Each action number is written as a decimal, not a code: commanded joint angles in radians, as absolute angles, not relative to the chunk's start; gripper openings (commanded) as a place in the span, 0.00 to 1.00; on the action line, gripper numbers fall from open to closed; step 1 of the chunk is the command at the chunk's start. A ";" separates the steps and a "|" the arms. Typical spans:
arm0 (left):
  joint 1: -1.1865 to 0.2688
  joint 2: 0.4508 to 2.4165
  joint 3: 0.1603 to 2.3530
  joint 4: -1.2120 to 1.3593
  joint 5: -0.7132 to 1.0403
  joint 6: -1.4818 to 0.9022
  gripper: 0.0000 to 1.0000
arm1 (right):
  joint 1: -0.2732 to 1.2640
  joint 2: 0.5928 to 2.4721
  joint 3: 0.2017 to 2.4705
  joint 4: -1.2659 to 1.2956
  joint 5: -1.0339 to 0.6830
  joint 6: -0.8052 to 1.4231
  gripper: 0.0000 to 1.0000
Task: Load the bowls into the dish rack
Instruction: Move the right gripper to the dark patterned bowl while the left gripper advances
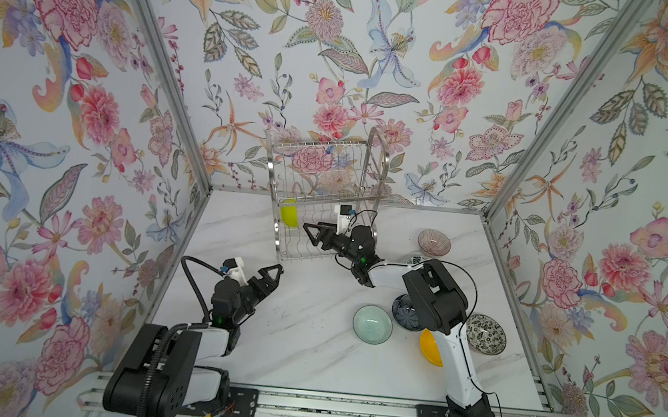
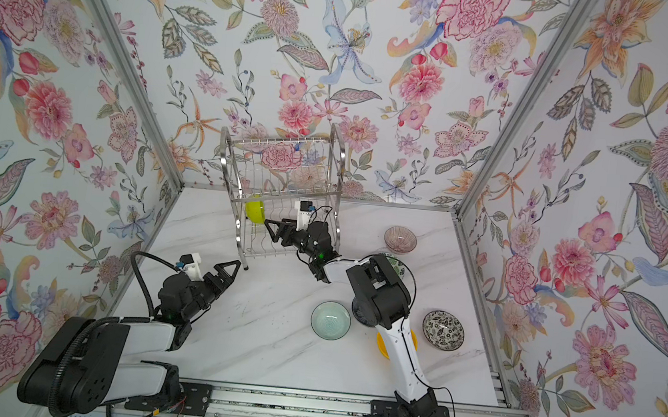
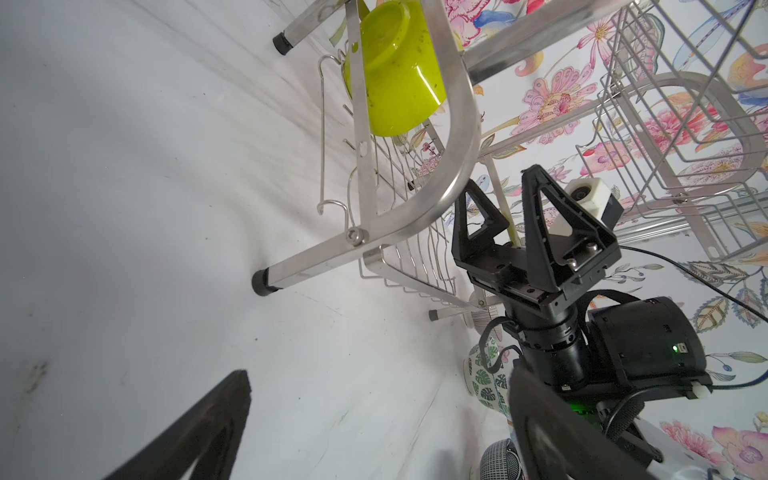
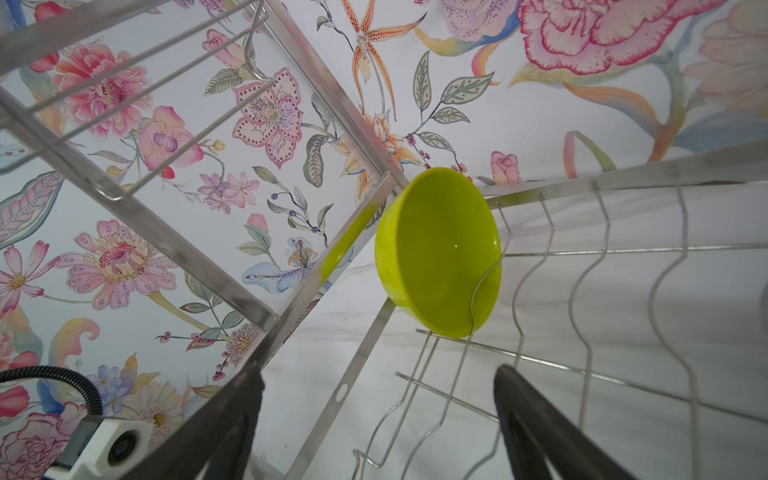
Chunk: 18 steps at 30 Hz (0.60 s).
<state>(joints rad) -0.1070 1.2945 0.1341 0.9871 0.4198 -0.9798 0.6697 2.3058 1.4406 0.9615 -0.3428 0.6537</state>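
The silver wire dish rack (image 1: 327, 175) (image 2: 281, 171) stands at the back of the table. A lime green bowl (image 1: 289, 212) (image 2: 255, 210) (image 3: 399, 70) (image 4: 436, 253) leans on edge in its lower tier. My right gripper (image 1: 309, 235) (image 2: 271, 230) (image 4: 378, 374) is open and empty inside that tier, a short way from the bowl. My left gripper (image 1: 275, 281) (image 2: 234, 275) (image 3: 382, 386) is open and empty over the table by the rack's front foot. On the table lie a pale green bowl (image 1: 372, 324), a navy bowl (image 1: 403, 312), an orange-yellow bowl (image 1: 429, 348), a black-and-white bowl (image 1: 486, 334), a pinkish ribbed bowl (image 1: 434, 243) and a leaf-patterned bowl (image 1: 417, 260) (image 3: 484, 378).
Floral walls enclose the white marble table (image 1: 290, 339) on three sides. An aluminium rail (image 1: 325, 409) with both arm bases runs along the front edge. The right arm's elbow (image 1: 437, 294) hangs over the navy and orange-yellow bowls, hiding part of each.
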 commanded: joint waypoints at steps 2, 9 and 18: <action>-0.120 1.269 0.123 0.980 0.387 -0.943 0.99 | 0.675 2.215 1.372 1.027 -0.299 0.611 0.92; -0.141 1.221 0.111 0.957 0.351 -0.929 0.99 | 0.685 2.149 1.271 1.056 -0.260 0.594 0.98; -0.199 1.097 0.083 0.907 0.275 -0.876 0.99 | 0.708 2.028 1.111 1.020 -0.155 0.574 0.98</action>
